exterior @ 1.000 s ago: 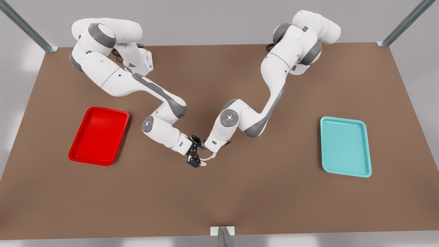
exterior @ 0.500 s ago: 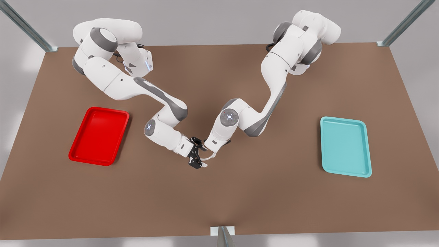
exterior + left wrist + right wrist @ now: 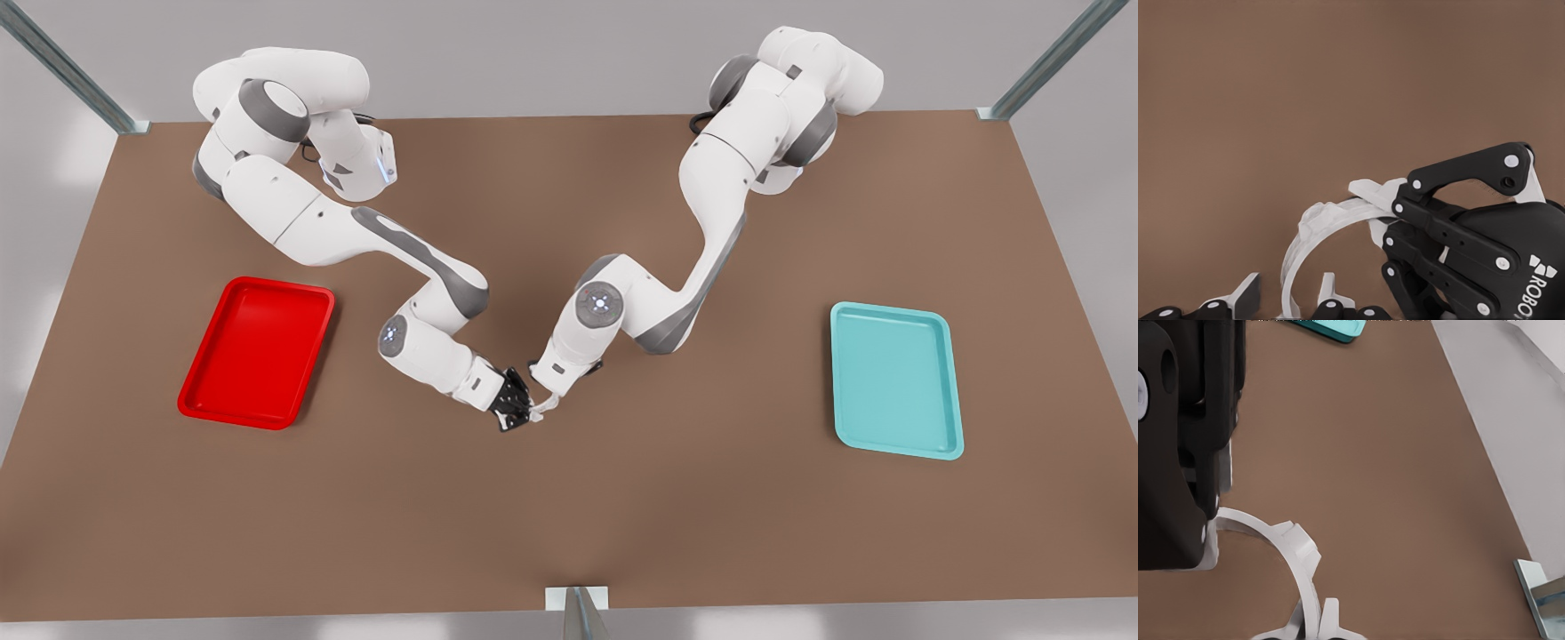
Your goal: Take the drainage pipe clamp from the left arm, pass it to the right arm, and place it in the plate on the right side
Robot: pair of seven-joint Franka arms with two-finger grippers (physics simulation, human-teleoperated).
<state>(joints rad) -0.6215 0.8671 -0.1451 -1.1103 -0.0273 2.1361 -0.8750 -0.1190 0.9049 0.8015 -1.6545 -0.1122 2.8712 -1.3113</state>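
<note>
Brown table [image 3: 569, 516], red plate [image 3: 257, 352] toward the front view's left, teal tray [image 3: 896, 380] toward its right, well apart

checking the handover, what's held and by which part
the drainage pipe clamp: right gripper grips one end; left gripper is at the other end, hold unclear

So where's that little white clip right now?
The drainage pipe clamp is near the front view's centre, between the right gripper and the left gripper, far from the plate on that view's left.
</note>
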